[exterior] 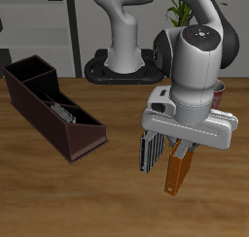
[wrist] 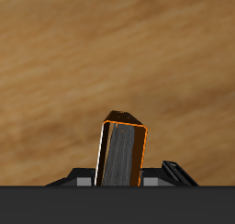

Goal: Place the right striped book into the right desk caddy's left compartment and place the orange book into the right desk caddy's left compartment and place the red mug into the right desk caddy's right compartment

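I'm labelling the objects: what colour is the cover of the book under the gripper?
Orange-brown, with pale grey page edges; the orange book shows best in the wrist view.

Matt grained wood table [exterior: 58, 202]; smooth orange book [exterior: 176, 171] cover; glossy white plastic arm [exterior: 199, 47]

Even, soft simulated light is seen in both renders, without glare. In the exterior view, faint shadows are cast on the table [exterior: 58, 197] beneath the gripper [exterior: 175, 149]. Detail is coarse and slightly pixelated. In the wrist view, the wood grain is smeared, while the orange book [wrist: 122, 154] is rendered sharply.
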Tool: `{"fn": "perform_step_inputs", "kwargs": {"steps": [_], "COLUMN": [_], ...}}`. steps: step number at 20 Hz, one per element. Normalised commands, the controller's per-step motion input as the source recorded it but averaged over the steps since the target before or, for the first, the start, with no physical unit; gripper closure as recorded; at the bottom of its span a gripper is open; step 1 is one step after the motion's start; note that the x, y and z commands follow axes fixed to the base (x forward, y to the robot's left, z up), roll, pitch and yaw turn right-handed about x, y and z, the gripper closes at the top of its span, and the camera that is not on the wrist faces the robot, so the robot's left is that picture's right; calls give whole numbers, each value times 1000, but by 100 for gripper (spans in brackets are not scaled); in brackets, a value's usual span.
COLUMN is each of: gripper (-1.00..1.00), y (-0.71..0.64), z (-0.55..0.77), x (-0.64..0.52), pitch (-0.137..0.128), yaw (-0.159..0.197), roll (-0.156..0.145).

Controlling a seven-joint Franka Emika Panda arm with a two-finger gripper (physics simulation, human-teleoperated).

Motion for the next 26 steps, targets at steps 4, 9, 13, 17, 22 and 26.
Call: {"fn": "perform_step_inputs", "kwargs": {"steps": [4,9,13,17,22,26], "gripper": [100,100,100,100,100,100], "y": [-202,-490,-357,-723,-426,-441], "z": [713,695,302,484,420,375], "x": [-503,-687,-327,-542,-581,-672], "pitch": [-101,-81,-18,-39,-76,-79], "yaw": [115,200,71,54,64,86], "roll": [75,53,-20,-25,19,42]}}
